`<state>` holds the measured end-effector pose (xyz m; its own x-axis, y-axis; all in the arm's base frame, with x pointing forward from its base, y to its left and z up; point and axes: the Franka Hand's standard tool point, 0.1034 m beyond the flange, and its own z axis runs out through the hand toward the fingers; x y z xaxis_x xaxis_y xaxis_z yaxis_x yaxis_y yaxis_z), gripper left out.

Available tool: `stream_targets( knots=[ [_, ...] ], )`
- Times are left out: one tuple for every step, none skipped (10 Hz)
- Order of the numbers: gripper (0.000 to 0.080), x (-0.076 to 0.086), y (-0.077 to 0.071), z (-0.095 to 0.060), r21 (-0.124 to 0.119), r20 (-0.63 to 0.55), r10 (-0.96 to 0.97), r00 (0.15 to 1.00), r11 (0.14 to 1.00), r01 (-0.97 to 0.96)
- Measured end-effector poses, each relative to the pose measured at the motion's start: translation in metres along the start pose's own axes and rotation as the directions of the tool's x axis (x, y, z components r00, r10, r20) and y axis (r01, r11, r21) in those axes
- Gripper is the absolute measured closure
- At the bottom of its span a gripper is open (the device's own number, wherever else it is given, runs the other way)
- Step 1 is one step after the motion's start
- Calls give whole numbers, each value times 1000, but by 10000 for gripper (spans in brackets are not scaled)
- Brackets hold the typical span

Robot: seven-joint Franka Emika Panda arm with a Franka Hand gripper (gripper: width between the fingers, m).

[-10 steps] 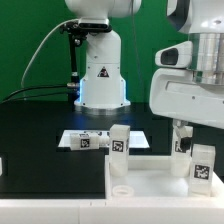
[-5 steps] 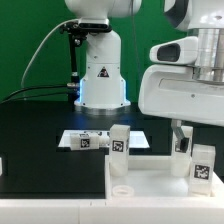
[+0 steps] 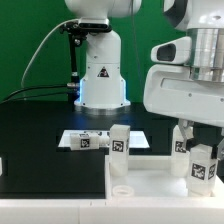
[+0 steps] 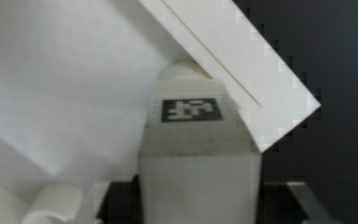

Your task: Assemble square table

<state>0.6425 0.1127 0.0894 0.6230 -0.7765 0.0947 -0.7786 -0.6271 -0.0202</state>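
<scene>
1. In the exterior view we see the arm's wrist low over that view's right; the gripper (image 3: 203, 150) meets the top of a leg (image 3: 204, 166)
2. That leg stands upright on the top (image 3: 150, 176), near its right corner
3. A second leg (image 3: 119, 146) stands upright at the top's far-left corner
4. The marker board (image 3: 88, 139) lies behind it on the black table (image 3: 40, 130)
5. In the wrist view the tagged leg (image 4: 197, 150) sits between the fingers (image 4: 66, 197); they pinch it
</scene>
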Motion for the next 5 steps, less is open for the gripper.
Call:
stream_targets(
  knots=[
    [517,-1,0,-1,-15,3,171,985,985,-171],
    [517,-1,0,0,-11,13,351,936,936,-351],
    [517,-2,1,0,-10,26,517,856,856,-516],
    [517,-4,-2,0,-9,42,651,758,759,-651],
    [515,-4,-1,0,-6,54,722,690,691,-723]
  ],
)
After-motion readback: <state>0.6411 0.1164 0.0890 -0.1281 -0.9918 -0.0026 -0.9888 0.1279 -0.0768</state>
